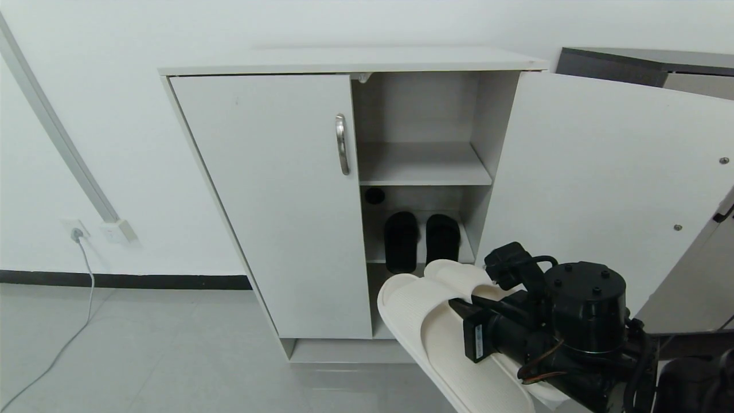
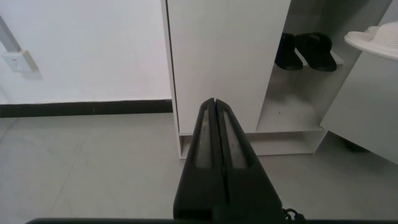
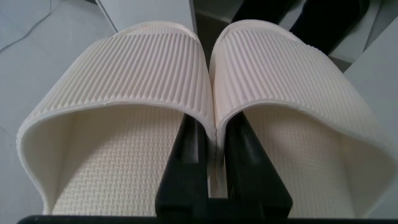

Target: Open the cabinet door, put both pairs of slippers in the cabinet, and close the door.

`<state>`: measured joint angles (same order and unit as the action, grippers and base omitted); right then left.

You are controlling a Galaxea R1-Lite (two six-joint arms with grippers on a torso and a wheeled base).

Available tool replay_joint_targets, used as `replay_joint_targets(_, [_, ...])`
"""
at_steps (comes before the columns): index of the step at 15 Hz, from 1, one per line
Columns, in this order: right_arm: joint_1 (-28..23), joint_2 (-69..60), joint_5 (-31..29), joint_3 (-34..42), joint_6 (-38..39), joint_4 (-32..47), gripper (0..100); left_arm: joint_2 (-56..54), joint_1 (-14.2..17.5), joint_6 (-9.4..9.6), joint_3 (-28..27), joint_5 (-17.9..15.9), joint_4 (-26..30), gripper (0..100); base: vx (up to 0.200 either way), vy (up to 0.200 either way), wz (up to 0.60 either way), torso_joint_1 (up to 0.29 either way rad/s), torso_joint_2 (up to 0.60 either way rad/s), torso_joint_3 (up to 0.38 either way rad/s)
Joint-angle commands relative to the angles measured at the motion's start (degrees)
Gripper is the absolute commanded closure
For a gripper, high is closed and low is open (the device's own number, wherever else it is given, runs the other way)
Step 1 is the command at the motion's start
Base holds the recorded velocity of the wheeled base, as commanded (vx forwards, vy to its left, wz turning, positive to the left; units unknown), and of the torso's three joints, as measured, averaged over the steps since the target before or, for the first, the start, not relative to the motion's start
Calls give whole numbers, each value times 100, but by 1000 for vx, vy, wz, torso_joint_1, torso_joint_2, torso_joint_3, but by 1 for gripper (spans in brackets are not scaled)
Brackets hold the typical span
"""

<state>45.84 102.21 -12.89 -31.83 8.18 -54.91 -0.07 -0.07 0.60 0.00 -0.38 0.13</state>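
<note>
The white cabinet (image 1: 269,201) stands against the wall with its right door (image 1: 602,183) swung open and its left door shut. A pair of black slippers (image 1: 421,241) lies on the lower shelf inside, also seen as the black slippers (image 2: 306,51) from the left wrist. My right gripper (image 3: 211,134) is shut on the inner edges of a pair of white slippers (image 1: 441,327), held side by side in the air in front of the open compartment, toes toward it. The white slippers (image 3: 199,93) show close up. My left gripper (image 2: 214,112) is shut with nothing in it, low over the floor before the left door.
A silver handle (image 1: 342,144) is on the shut left door. An upper shelf (image 1: 421,166) inside is bare. A wall socket with a grey cable (image 1: 74,234) is at the left. Grey floor (image 1: 143,355) lies open in front.
</note>
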Motion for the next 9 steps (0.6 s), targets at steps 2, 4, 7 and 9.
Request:
replay_joint_targets(2, [4, 19, -3, 10, -1, -3, 100, 7, -1, -7, 0, 3, 4, 100, 0, 0, 0, 0, 0, 0])
replay_joint_targets(4, [4, 27, -3, -16, -1, -55, 100, 7, -1, 2, 0, 3, 4, 100, 0, 0, 0, 0, 0, 0])
replay_joint_targets(7, [303, 388, -1322, -517, -440, -108, 100, 7, -1, 2, 0, 3, -5, 100, 0, 0, 0, 0, 0, 0])
replay_joint_targets(9, [532, 660, -2034, -1159, -431, 323, 100, 7, -1, 2, 0, 3, 4, 100, 0, 0, 0, 0, 0, 0])
